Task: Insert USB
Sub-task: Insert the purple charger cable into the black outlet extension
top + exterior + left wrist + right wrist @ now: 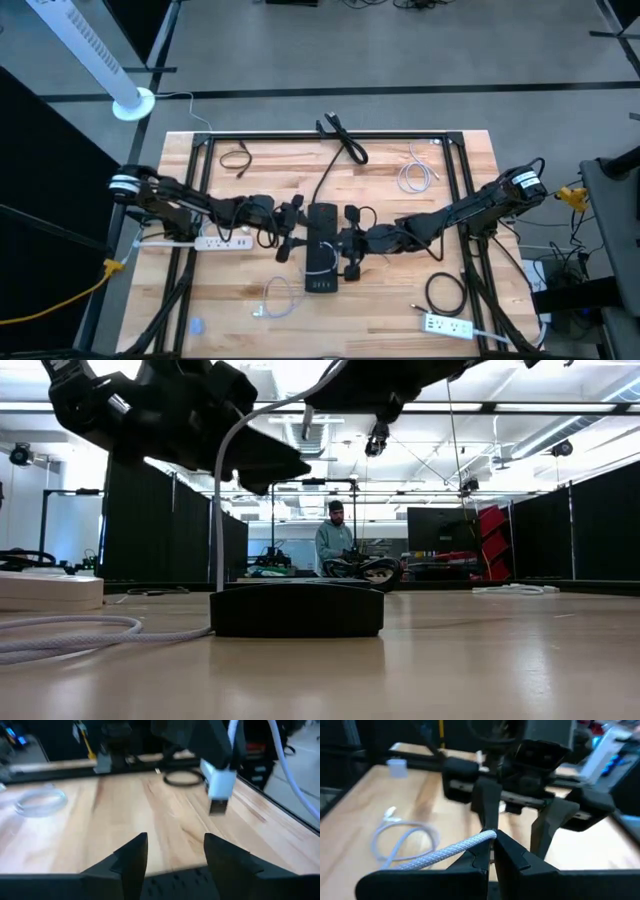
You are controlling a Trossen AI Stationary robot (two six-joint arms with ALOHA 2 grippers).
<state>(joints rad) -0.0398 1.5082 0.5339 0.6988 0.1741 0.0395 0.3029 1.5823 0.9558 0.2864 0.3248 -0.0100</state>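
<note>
Alignment step | right end effector [492,851] clamped on white braided USB cable [445,851], plug [218,787] held above black hub [321,262] mid-worktop [400,310] | left end effector [172,852] spread apart beside hub | next judged: plug squared to port, lowered.

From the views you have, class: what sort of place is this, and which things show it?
Probably a robotics lab or workshop. A wooden workbench carries two robot arms, a black hub and power strips; behind it are black curtain partitions, ceiling strip lights and a seated person.
</note>
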